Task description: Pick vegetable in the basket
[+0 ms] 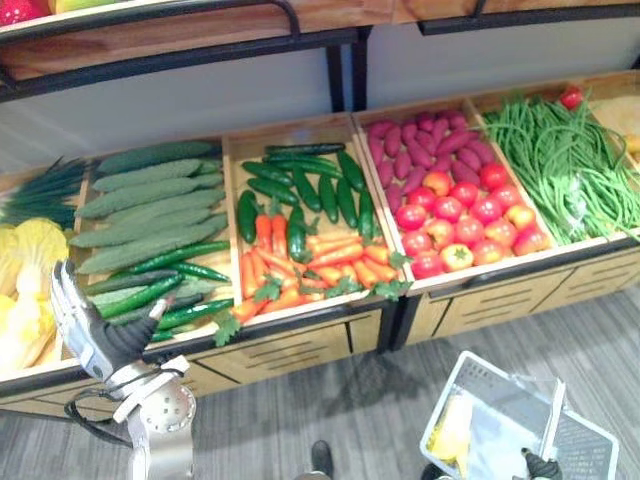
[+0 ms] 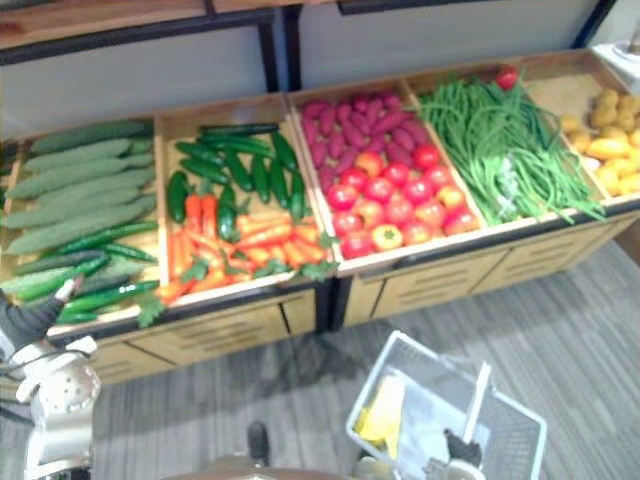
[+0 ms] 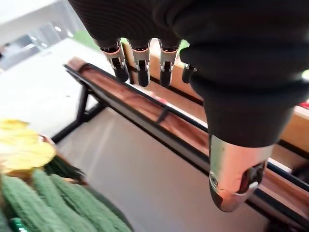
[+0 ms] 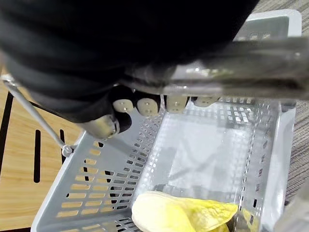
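Note:
My right hand [image 1: 543, 466] is at the bottom right, its fingers curled round the handle [image 4: 241, 53] of a pale grey plastic basket [image 1: 470, 362]. A yellow leafy vegetable [image 4: 183, 215] lies in the basket's near end. At the lower left, my left hand [image 1: 95, 335] is raised with straight fingers and holds nothing. It hovers by the front edge of the crate of long ridged gourds [image 1: 140, 215] and slim cucumbers [image 1: 150, 290]. The left wrist view shows its fingertips [image 3: 140, 75] pointing at the shelf above.
Wooden crates run along the stand: yellow leafy heads [image 1: 25, 290] at far left, dark cucumbers [image 1: 305, 185] over carrots [image 1: 310, 265], purple tubers [image 1: 420, 140] over tomatoes [image 1: 460, 215], green beans [image 1: 560, 160]. A dark-railed shelf [image 1: 180, 45] overhangs the back. Grey floor lies in front.

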You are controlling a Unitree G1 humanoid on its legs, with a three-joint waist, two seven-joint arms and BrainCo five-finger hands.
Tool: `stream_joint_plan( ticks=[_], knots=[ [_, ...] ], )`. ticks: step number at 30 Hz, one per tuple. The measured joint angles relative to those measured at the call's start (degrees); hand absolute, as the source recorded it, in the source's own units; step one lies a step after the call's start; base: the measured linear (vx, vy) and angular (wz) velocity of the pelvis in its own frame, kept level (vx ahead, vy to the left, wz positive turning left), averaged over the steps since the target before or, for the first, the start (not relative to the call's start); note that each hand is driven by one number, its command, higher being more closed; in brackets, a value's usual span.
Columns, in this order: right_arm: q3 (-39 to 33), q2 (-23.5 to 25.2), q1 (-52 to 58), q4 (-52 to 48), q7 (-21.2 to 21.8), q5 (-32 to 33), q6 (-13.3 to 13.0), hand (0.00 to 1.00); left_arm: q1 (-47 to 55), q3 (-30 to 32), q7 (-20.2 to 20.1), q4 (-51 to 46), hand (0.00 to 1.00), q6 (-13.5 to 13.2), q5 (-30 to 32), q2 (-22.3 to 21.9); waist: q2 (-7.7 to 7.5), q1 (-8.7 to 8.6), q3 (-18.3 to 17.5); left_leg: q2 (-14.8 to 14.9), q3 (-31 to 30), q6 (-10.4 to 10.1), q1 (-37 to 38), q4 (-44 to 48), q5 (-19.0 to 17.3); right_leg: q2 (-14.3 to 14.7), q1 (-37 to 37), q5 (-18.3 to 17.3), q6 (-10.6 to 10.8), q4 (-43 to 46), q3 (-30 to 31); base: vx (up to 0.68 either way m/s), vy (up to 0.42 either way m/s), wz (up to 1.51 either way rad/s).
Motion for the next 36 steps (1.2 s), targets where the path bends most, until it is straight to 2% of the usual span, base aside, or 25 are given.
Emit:
stream_joint_plan(
  ticks=[2,3,4,5,8,14,16,18,21,31,36],
  knots=[
    [0.42,-0.38,0.0,-1.06,0.06,-0.03,-0.03,1.0,0.94,-3.45,-1.13,-0.06,0.0,-1.36,0.07,4.02,0.37,-0.57,-0.19,0.16,0.94,-0.12,0.0,0.0,-0.1,0.12,-0.76,0.0,0.14,0.01,0.84,-0.01,0.004,-0.19],
    [0.87,-0.79,0.02,-1.2,0.14,-0.04,-0.04,1.0,1.03,-5.63,-2.91,-0.05,0.0,-1.9,0.2,6.55,0.5,-0.68,-0.12,0.25,1.32,-0.15,0.0,0.0,-0.16,0.28,-0.85,0.12,0.23,-0.06,1.43,0.03,-0.005,-0.25],
    [1.32,-1.44,0.14,-1.18,0.43,-0.03,-0.01,1.0,0.97,-9.19,-7.19,0.01,0.0,-3.63,0.26,11.36,0.54,-0.94,-0.1,0.32,1.8,-0.18,-0.04,0.01,-0.2,0.36,-1.41,0.28,0.4,0.01,2.0,0.04,-0.002,-0.27],
    [1.35,-1.79,0.14,-1.19,0.52,-0.03,0.0,1.0,0.91,-11.13,-9.23,0.19,0.0,-4.82,0.73,14.34,0.55,-1.21,-0.11,0.35,2.47,-0.06,-0.01,0.01,-0.17,0.42,-1.59,0.46,0.66,0.0,2.45,0.05,0.0,-0.23],
    [1.31,-2.91,0.33,-1.19,1.02,-0.06,0.02,1.0,-2.38,-15.83,-15.72,4.43,0.0,-8.12,0.79,21.16,0.79,-2.31,-0.15,0.31,3.25,-0.05,0.49,0.14,-0.24,0.51,-1.72,0.6,0.78,0.0,3.82,0.1,-0.006,-0.21],
    [1.1,-4.12,0.73,-1.5,1.8,-0.14,0.28,1.0,-10.54,-22.38,-26.08,14.7,0.0,-7.99,-4.96,29.67,1.03,-3.54,0.06,0.17,5.8,-0.16,1.76,0.35,-0.35,0.86,-1.7,0.66,0.84,-0.06,5.69,0.08,-0.007,-0.18],
    [1.11,-4.12,0.86,-2.2,2.63,-0.19,0.42,1.0,-12.53,-24.0,-28.72,16.5,0.0,-7.88,-5.69,30.05,1.09,-3.6,0.12,0.15,6.47,-0.17,2.06,0.35,-0.35,0.98,-1.76,0.66,0.83,-0.06,6.45,0.04,-0.013,-0.17],
    [1.19,-4.11,0.86,-3.14,2.84,-0.36,0.44,1.0,-14.98,-26.09,-29.73,18.73,0.0,-7.9,-5.68,30.08,1.27,-3.61,0.65,0.19,7.23,-0.18,2.18,0.35,-0.36,1.04,-1.86,0.66,0.83,0.0,6.82,0.01,0.0,-0.1],
    [1.32,-4.08,0.84,-3.56,2.99,-2.34,0.48,1.0,-17.65,-28.23,-29.95,21.99,0.0,-6.35,-5.65,30.07,1.19,-3.61,0.89,0.51,8.08,-0.4,2.06,0.14,-0.52,1.36,-2.78,0.66,0.81,0.46,7.65,-0.01,-0.004,-0.14],
    [1.9,-2.68,1.05,-7.73,2.98,-2.34,1.79,1.0,-24.32,-29.44,-30.62,28.64,0.0,-1.27,-4.65,28.76,0.47,-3.19,3.22,1.43,9.78,-0.92,0.58,0.07,-0.94,1.55,-5.94,0.7,0.59,2.0,8.7,0.0,0.0,-0.08],
    [1.83,-2.47,0.74,-7.77,2.92,-2.33,1.91,1.0,-28.89,-29.38,-30.23,30.46,0.0,1.63,-2.72,25.24,-0.2,-2.04,3.89,1.39,10.32,-0.81,-1.29,0.38,-0.73,1.53,-8.43,0.78,0.49,3.07,9.97,0.06,0.001,-0.05]
  ],
)
